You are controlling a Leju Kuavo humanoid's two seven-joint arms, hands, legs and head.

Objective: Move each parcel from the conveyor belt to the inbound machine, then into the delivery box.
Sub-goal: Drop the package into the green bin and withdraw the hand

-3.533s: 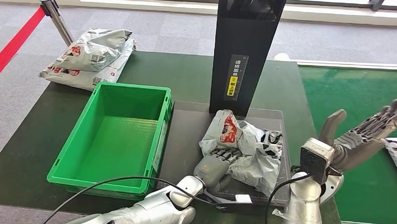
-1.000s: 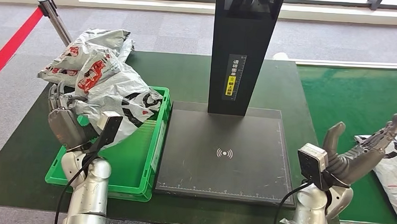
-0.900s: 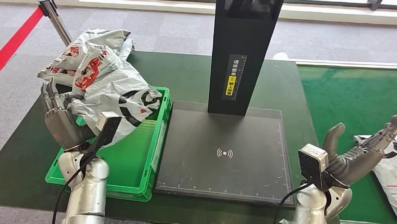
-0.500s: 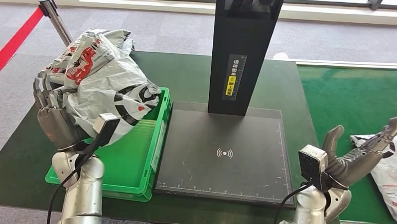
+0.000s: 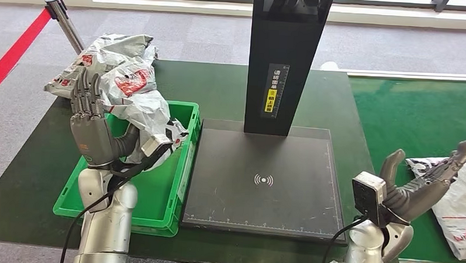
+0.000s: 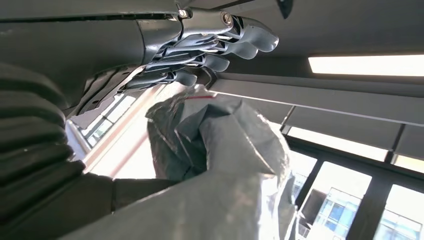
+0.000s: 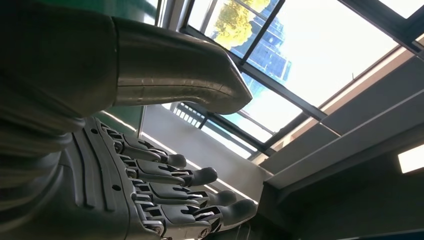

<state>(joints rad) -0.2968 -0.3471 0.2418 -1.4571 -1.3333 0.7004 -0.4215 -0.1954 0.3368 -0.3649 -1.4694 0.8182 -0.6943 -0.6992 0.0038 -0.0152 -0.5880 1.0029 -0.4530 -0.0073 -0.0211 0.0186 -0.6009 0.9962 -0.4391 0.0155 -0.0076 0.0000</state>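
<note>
Parcel (image 5: 139,102) in crumpled grey plastic with red print hangs over the far left part of the green delivery box (image 5: 158,196), resting against the palm and thumb of the left hand (image 5: 93,132). That hand stands upright with its fingers straight and spread above the bag; whether the thumb truly pins the wrapping cannot be told (the left wrist view shows the bag (image 6: 220,150) lying between thumb and extended fingers (image 6: 215,47)). More grey parcels (image 5: 113,51) lie piled on the dark table (image 5: 220,87) just behind the box. The inbound machine's flat black plate (image 5: 264,179) sits beside the box, under its black column (image 5: 286,57). Right hand (image 5: 419,185) is held palm up with fingers wide apart, holding nothing, at the edge of the green conveyor belt (image 5: 412,120), touching or just beside another parcel (image 5: 459,204) on it.
</note>
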